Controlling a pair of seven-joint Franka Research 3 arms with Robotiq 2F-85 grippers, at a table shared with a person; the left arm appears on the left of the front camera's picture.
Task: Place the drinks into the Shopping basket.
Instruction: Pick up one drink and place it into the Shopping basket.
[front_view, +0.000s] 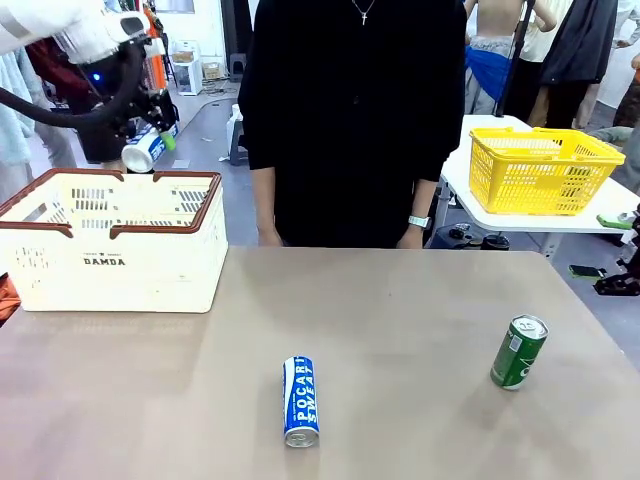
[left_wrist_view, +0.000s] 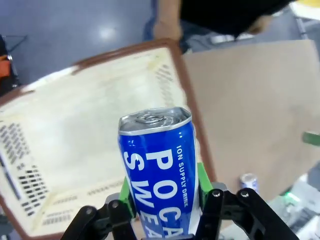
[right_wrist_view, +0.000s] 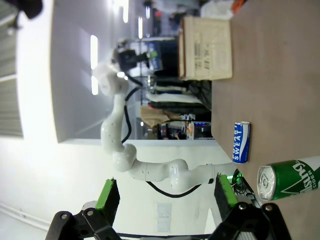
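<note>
Broadly, the room is a cluttered workspace with a grey floor beyond a wide, plain brown tabletop. A person in black stands at its far edge. The cream Shopping basket sits on the tabletop's left side, and a yellow basket rests on a white side table at the right. The left tool grips a blue Pocari can above the Shopping basket's far rim. The right tool gapes wide, holding nothing. A second blue can lies on its side near the front, and a green can stands toward the right.
</note>
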